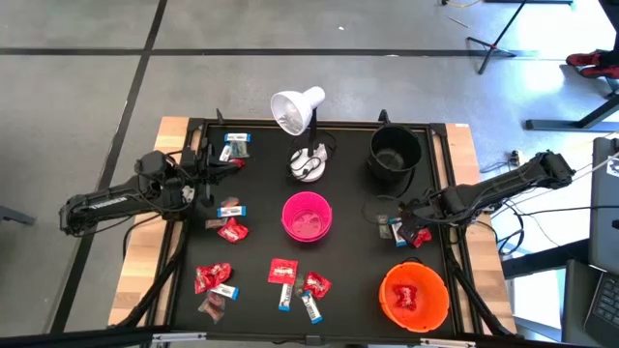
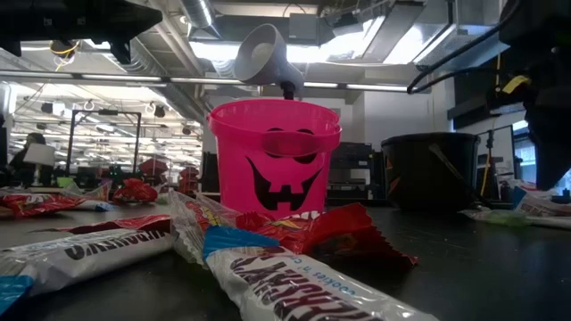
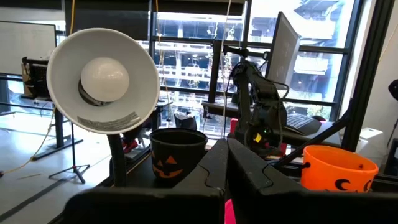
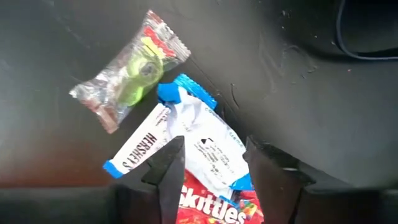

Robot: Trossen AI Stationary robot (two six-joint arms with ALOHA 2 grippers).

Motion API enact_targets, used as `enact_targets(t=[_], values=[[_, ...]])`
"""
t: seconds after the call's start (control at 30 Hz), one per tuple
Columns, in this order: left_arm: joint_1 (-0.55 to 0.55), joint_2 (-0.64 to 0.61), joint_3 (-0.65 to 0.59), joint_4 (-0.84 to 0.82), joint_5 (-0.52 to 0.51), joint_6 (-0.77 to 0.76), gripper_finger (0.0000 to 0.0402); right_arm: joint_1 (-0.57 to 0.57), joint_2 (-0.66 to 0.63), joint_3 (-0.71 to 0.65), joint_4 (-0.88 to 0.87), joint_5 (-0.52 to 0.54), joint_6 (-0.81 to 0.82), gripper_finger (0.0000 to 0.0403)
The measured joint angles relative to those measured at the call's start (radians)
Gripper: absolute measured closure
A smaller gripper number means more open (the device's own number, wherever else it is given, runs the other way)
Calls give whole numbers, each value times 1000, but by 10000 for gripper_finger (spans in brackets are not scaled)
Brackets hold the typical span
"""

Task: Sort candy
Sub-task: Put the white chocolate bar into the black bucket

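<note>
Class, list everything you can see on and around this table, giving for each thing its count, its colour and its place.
candy: many, mostly red or white-and-blue, scattered over the table
pink bucket: one, pink, table centre
black bucket: one, black, high view's upper right
orange bucket: one, orange, lower right, red candy inside
desk lamp: one, white, above the pink bucket
left gripper: shut, upper left
right gripper: open, astride a Skittles packet

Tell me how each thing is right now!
Lamp: upright, head tilted.
Pink bucket: upright, empty.
Orange bucket: upright, red candy inside.
Black bucket: upright, contents hidden.
Right gripper: jaws open around a red Skittles packet, low over the mat.
Left gripper: waiting beside the lamp.
White bar: lying flat, wrapped.
</note>
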Motion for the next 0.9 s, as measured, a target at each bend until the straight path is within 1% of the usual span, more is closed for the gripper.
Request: enact_targets(t=[0.3,0.4,0.5,0.6,0.7,0.77,0.9], values=[[0,0,0,0,0,0,400,0,77,0,-1,1,-3,162],[0,0,0,0,0,0,400,0,91,-2,0,11,-20,150],[0,0,0,0,0,0,400,0,103,-5,-2,39,-25,151],[0,0,0,0,0,0,400,0,103,-5,0,65,-27,168],[0,0,0,0,0,0,400,0,103,-5,0,64,-27,202],[0,0,0,0,0,0,400,0,103,-5,0,61,-27,233],[0,0,0,0,0,0,400,0,103,-5,1,58,-27,307]])
